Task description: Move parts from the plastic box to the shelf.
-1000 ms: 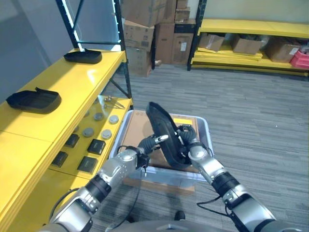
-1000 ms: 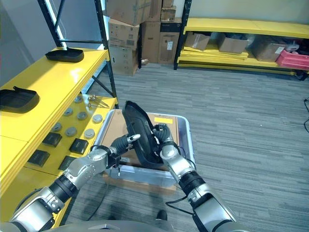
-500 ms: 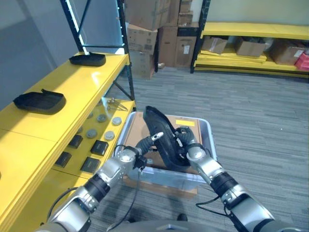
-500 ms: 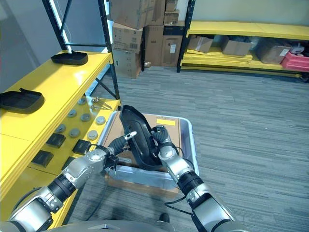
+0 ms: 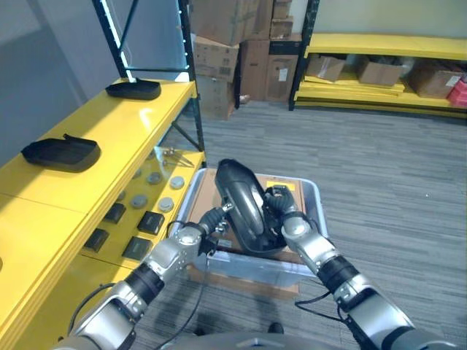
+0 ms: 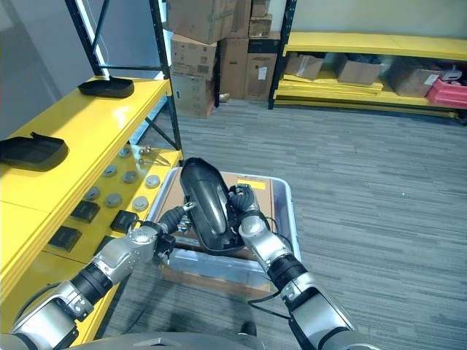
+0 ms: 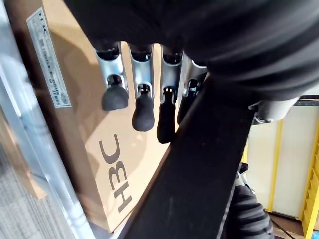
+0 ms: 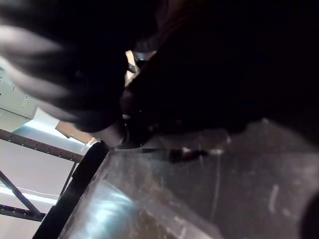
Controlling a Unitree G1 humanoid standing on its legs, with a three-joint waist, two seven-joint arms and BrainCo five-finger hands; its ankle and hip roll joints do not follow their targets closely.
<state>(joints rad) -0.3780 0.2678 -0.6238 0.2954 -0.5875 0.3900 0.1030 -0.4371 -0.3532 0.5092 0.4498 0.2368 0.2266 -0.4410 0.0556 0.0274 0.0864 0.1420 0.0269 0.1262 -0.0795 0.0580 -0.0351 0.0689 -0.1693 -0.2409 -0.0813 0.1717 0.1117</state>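
Note:
A large black moulded part is held upright over the clear plastic box, between both hands. My right hand is curled round the part's right edge. On the other side, my left hand closes its fingers on the part's left edge, above the cardboard sheet lying in the box. The yellow shelf runs along the left and carries two black parts.
A lower yellow shelf level beside the box holds several round discs and dark blocks. Stacked cardboard boxes stand at the back, with a second yellow rack behind. Grey carpet floor lies open to the right.
The black part has turned so its smooth rounded face points up towards me. My left hand's fingers have closed on the part's left edge.

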